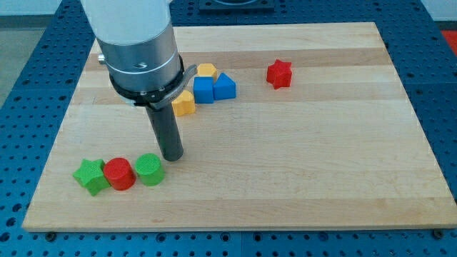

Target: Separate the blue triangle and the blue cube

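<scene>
Closest to the camera, at the view's bottom left, three small blocks sit in a row: a green star block (pixel 90 175), a red round block (pixel 119 173) and a green round block (pixel 150 169). They touch each other.

My tip (pixel 172 157) rests on the pale wooden board (pixel 321 157), just to the right of the green round block and a bit above it. My arm has no claw at all, only this dark rod, so there is nothing to open or close.

The blue cube (pixel 203 90) and the blue triangle (pixel 225 86) are up near the view's top, left of the middle. They sit side by side and touch, cube on the left, triangle on the right. Both are bright blue and plain.

Around them, one yellow block (pixel 206 70) sits just above the cube, and another yellow block (pixel 184 103) sits just below and to its left. A red star block (pixel 279 73) is well apart, off to the right.

I think the good way is to slide my tip up to the gap line between the two blue blocks and push the triangle to the right, where the board is free. I should go slowly so the yellow blocks do not get bumped.
</scene>
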{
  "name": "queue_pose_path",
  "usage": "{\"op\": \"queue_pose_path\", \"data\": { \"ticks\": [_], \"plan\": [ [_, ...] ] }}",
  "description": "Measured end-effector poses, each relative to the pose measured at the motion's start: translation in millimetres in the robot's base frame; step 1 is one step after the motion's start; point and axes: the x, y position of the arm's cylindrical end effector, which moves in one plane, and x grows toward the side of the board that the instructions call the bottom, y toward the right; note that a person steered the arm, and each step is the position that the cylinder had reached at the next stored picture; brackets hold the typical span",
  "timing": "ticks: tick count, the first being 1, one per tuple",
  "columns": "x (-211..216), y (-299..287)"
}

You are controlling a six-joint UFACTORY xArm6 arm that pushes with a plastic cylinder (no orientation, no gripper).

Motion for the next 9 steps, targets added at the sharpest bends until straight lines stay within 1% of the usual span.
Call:
{"op": "queue_pose_path", "data": {
  "ticks": [2, 3, 4, 7, 8, 9],
  "plan": [
    [25.5, -22.9],
    [26.4, -25.3],
    [6.5, -15.2],
    [-81.3, 102.1],
    [-101.0, 120.8],
    [-123.1, 120.9]
  ]
}}
